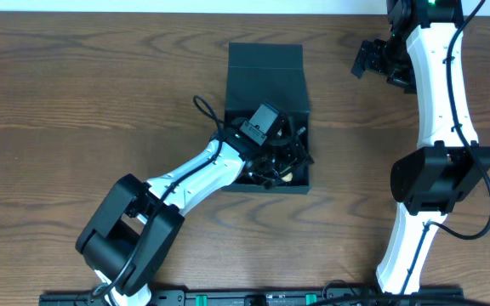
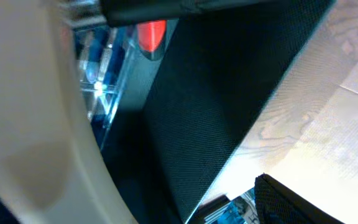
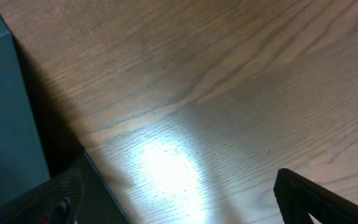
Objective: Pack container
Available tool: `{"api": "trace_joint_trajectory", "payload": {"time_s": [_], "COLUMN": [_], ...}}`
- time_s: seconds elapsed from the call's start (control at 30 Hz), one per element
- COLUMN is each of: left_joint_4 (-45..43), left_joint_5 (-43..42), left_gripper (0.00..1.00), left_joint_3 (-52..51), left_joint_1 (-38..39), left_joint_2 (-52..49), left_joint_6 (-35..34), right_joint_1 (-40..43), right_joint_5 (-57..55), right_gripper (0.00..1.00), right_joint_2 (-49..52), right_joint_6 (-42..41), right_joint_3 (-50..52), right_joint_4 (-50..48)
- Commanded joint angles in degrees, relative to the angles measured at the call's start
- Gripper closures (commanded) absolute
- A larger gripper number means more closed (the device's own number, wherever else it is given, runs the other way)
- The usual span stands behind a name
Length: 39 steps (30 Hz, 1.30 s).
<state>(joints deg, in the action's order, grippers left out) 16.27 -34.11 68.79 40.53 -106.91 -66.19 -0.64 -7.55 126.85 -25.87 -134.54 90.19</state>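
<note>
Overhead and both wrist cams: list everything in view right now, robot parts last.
container: one, dark teal-green, centre of the table, flap lid open towards the far edge
contents: count cannot tell, a dark jumble with one pale piece, in the container's near half
red item: one, red-orange, inside the container, seen only in the left wrist view
clear plastic: one piece, see-through with blue glints, beside the red item
table: one, brown wood grain, under everything
left gripper: one, black, down inside the container, jaws hidden
right gripper: one, black, open and holding nothing, over the table's far right, apart from the container
</note>
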Motion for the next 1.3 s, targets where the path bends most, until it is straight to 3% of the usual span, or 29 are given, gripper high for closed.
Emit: {"api": "trace_joint_trajectory", "payload": {"time_s": [0.0, 0.43, 1.27], "left_joint_4": [2.21, 6.67, 9.7], "left_joint_5": [0.59, 8.92, 9.31], "left_gripper": [0.24, 0.24, 0.24], "left_joint_3": [0.96, 0.96, 0.92], "left_joint_1": [-0.24, -0.39, 0.09], "left_joint_2": [3.04, 14.1, 11.8], "left_joint_6": [0.79, 3.58, 6.16], "right_joint_1": [-0.15, -0.17, -0.17], "right_joint_5": [-0.59, -0.59, -0.59], "right_gripper": [0.01, 0.01, 0.01], "right_joint_2": [-0.28, -0.28, -0.28], "right_joint_6": [0.44, 0.44, 0.46], "right_joint_3": [-0.98, -0.98, -0.98], "right_joint_4": [0.02, 0.02, 0.02]}}
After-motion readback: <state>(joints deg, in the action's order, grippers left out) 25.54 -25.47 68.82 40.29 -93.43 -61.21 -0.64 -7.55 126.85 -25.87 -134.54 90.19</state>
